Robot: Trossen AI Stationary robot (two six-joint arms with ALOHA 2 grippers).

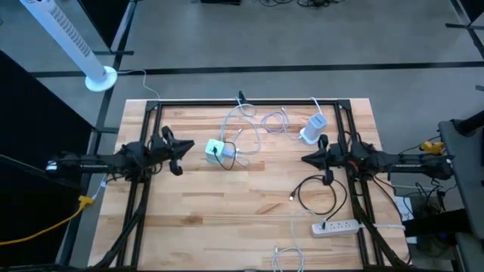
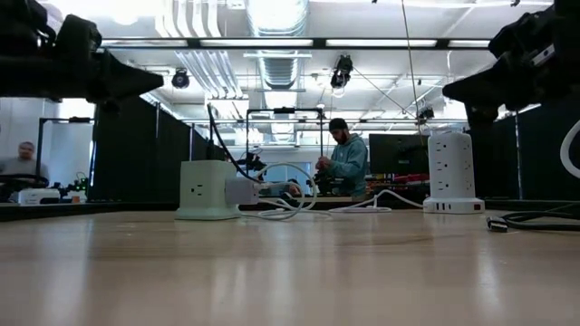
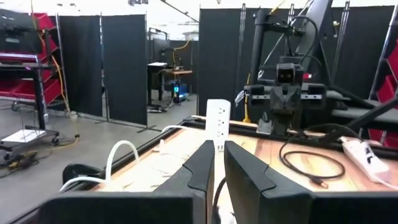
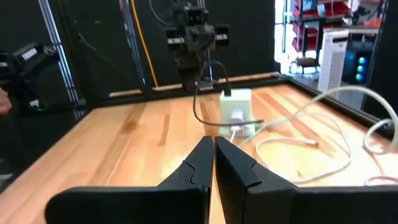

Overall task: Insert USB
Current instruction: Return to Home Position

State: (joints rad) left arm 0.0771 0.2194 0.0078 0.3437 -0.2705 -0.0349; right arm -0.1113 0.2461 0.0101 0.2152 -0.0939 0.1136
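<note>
A pale cube outlet stands left of the table's middle with a black cord plugged into it. A black cable lies looped at the right; its USB plug end rests loose on the wood. My left gripper hovers level just left of the cube, shut with nothing between its fingers. My right gripper hovers level right of centre, pointing at the cube, shut on nothing. Both hang well above the tabletop in the low view.
A white tower outlet stands at the far right. White cords sprawl between it and the cube. A white power strip lies near the right front. People show in the room beyond the table.
</note>
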